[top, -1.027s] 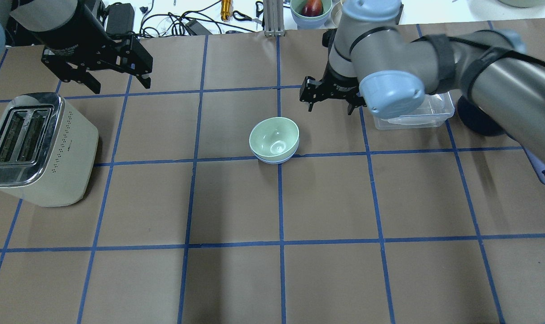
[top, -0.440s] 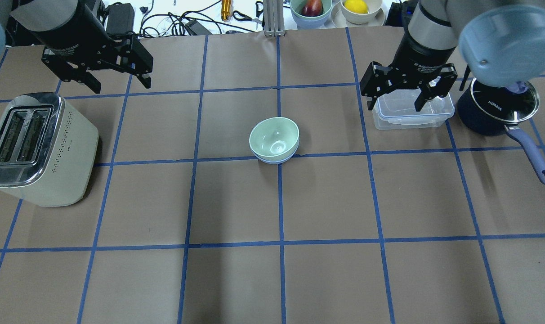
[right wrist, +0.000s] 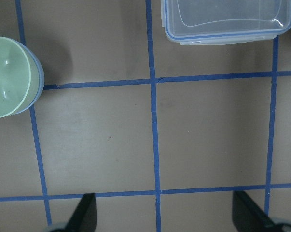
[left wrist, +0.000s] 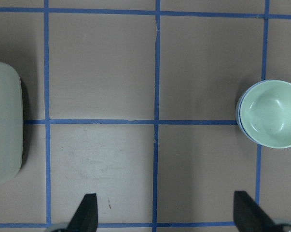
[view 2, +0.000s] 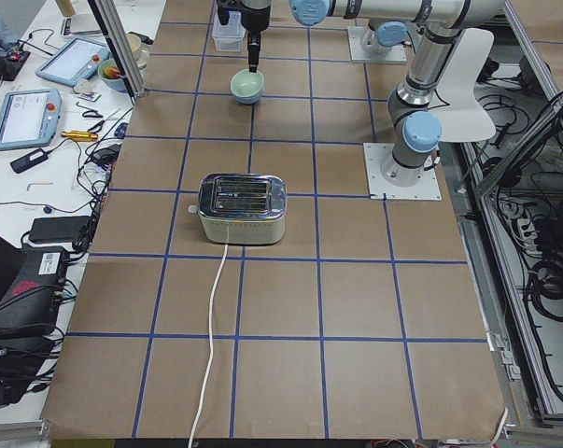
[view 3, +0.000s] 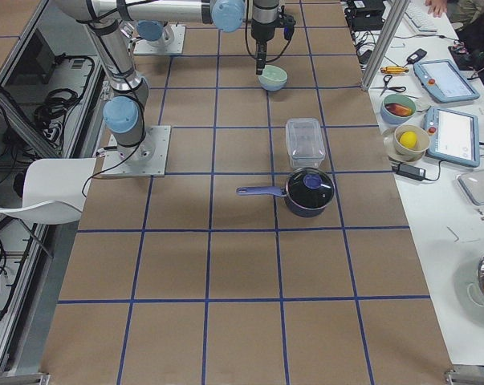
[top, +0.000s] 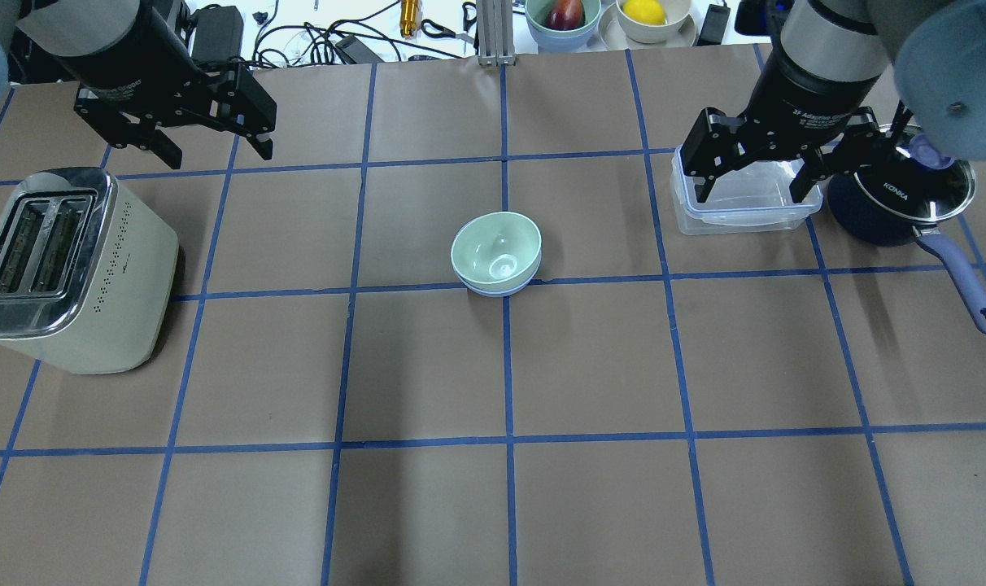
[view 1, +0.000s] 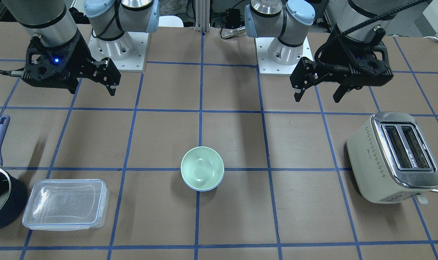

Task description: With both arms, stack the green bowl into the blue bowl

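Pale mint-green round bowl (top: 495,244) is seated in light-blue round bowl (top: 499,290), well apart from cream two-slot toaster (top: 70,268). Left hand (top: 216,152) is held wide open, empty, near toaster; right hand (top: 751,192) likewise, farthest from it.

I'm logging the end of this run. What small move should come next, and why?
Likely just a retreat to rest: the green bowl already sits nested in the blue bowl, and the left pincer and right pincer both hang open, empty and well clear of the stack.
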`<action>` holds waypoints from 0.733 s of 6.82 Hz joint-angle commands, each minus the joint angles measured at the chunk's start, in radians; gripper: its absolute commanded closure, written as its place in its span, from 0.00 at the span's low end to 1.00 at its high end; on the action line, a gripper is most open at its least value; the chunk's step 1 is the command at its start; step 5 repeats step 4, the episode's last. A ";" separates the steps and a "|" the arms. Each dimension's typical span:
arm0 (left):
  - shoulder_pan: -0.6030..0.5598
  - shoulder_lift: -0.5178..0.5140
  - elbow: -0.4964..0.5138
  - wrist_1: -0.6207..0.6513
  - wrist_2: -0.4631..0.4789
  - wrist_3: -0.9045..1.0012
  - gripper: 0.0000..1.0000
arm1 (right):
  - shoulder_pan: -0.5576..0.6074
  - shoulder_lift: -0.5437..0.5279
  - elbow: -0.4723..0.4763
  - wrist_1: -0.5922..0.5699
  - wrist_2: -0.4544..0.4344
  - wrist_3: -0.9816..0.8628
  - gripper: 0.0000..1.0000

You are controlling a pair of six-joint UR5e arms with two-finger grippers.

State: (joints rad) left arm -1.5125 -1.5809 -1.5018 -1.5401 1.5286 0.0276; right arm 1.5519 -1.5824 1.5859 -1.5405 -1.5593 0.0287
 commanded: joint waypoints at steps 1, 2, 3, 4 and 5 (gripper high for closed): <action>0.000 -0.001 -0.002 0.000 -0.001 0.000 0.00 | 0.002 -0.005 0.002 0.020 -0.002 0.000 0.00; 0.000 -0.001 0.000 0.000 0.001 0.000 0.00 | 0.002 -0.005 0.000 0.020 -0.001 0.000 0.00; 0.000 -0.002 0.000 0.000 -0.001 0.000 0.00 | 0.001 -0.005 0.000 0.020 0.004 0.000 0.00; 0.000 -0.001 0.000 0.000 0.001 0.000 0.00 | 0.001 -0.005 0.000 0.022 0.004 0.000 0.00; 0.000 -0.001 0.000 0.000 0.001 0.000 0.00 | 0.001 -0.005 0.000 0.022 0.004 0.000 0.00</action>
